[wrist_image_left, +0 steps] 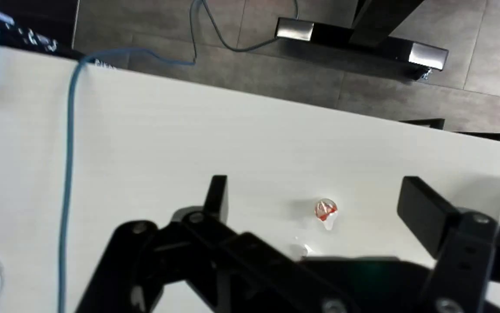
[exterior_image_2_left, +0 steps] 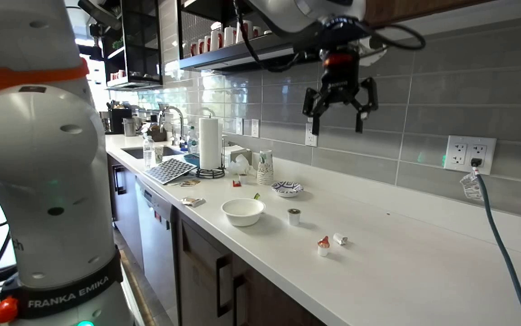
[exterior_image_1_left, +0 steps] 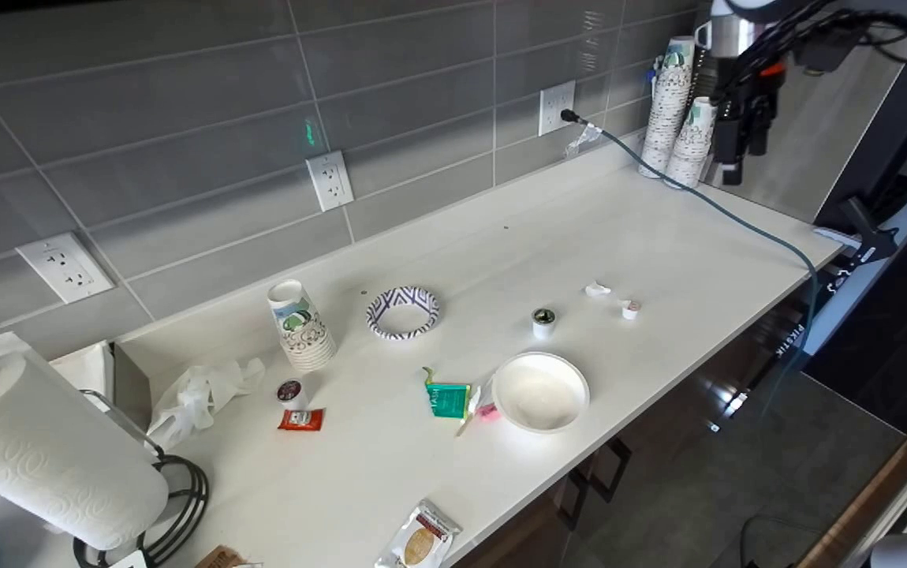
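Red-topped creamer cup (wrist_image_left: pixel 326 209) upright on counter (exterior_image_2_left: pixel 405 271), well below gripper (exterior_image_2_left: pixel 337 126); long axis vertical, top up, pull tab (wrist_image_left: pixel 329 224) toward gripper base in wrist view. Jaws spread wide, empty. White mini cup (exterior_image_2_left: pixel 340 239) near it, on its side.

A white paper towel roll (exterior_image_2_left: pixel 209 144) stands on a wire holder (exterior_image_2_left: pixel 210 174). A stack of paper cups (exterior_image_2_left: pixel 265 168) stands near a patterned bowl (exterior_image_1_left: pixel 404 319). A cable (wrist_image_left: pixel 68 148) runs from a wall outlet (exterior_image_2_left: pixel 469 154).
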`<state>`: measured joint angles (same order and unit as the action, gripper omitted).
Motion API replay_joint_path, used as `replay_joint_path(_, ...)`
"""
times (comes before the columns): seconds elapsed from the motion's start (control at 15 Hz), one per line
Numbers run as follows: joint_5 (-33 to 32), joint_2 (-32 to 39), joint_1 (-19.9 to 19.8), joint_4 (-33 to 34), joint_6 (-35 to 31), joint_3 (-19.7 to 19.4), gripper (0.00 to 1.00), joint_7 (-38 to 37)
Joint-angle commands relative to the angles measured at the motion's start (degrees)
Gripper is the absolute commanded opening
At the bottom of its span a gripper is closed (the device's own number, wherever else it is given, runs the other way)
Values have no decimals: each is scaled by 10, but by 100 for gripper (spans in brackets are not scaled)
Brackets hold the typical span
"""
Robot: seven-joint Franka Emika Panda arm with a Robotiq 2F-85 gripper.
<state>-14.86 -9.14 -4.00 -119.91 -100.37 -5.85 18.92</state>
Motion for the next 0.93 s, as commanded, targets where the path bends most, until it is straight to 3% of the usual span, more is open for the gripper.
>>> replay_joint_path(0.0, 8, 30, 3, 3, -30, 2, 100, 22)
replay_joint_path(0.2, 16, 95, 4, 22, -61, 6, 100, 48)
replay_joint_path(0.6, 16, 100, 5, 32, -71, 7, 100, 55)
replay_joint_path(0.87, 95, 99, 8, -24, -217, 18, 100, 135)
